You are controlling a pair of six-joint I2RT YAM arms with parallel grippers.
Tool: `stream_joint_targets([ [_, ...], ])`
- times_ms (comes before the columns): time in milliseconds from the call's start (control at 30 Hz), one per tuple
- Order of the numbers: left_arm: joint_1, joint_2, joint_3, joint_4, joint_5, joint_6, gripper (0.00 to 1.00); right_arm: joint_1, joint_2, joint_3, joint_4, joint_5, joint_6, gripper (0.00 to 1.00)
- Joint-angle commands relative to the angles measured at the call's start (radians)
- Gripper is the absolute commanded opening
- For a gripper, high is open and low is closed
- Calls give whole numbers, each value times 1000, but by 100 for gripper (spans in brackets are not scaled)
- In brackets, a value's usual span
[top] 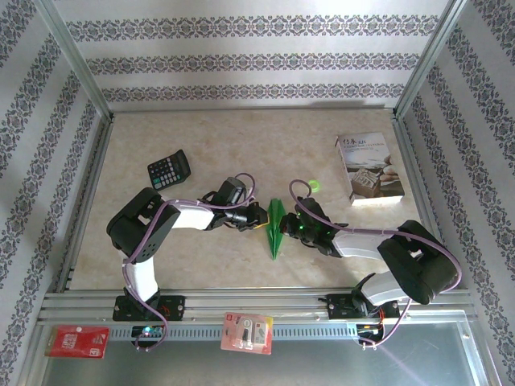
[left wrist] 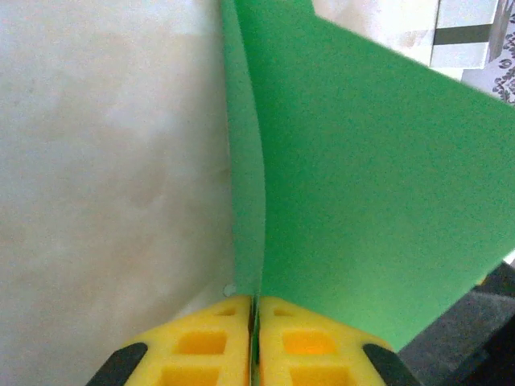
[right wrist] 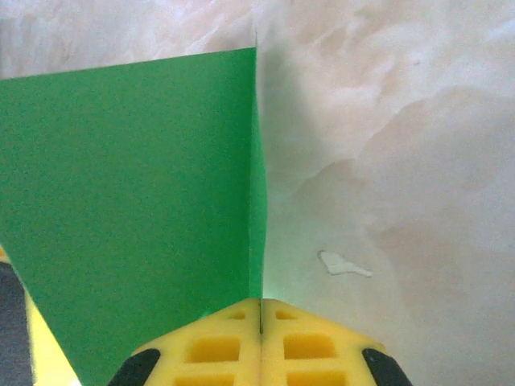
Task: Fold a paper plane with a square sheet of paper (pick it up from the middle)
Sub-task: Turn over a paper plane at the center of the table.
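Seen from above: a slim, bright green paper plane (top: 276, 227) at the middle of the beige worktop (top: 201, 265), tapering to a point at the near end, with a centre crease along its length. Pinched from both sides, between the left tool (left wrist: 254, 310) and the right tool (right wrist: 261, 310), each with yellow jaws pressed together on a thin green folded edge. Close up: plain, smooth, unmarked paper, one broad flat flap spreading away beside the crease.
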Motion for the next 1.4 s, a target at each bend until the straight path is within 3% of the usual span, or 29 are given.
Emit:
stream_joint_targets([
  [0,19,-19,-11,-19,-3,19,5,-21,-20,-12,10,-7,-6,2],
  [267,102,-88,-40,-72,-15,58,0,-51,-21,18,7,-12,-21,2],
  [633,122,-56,-20,-87,-43,81,3,-59,157,163,53,-53,-61,5],
  [1000,139,-46,-28,-79,-52,84,14,-75,179,148,71,-75,-60,12],
  [1367,165,-142,-42,-77,-21,72,36,-105,23,129,5,-90,-83,34],
])
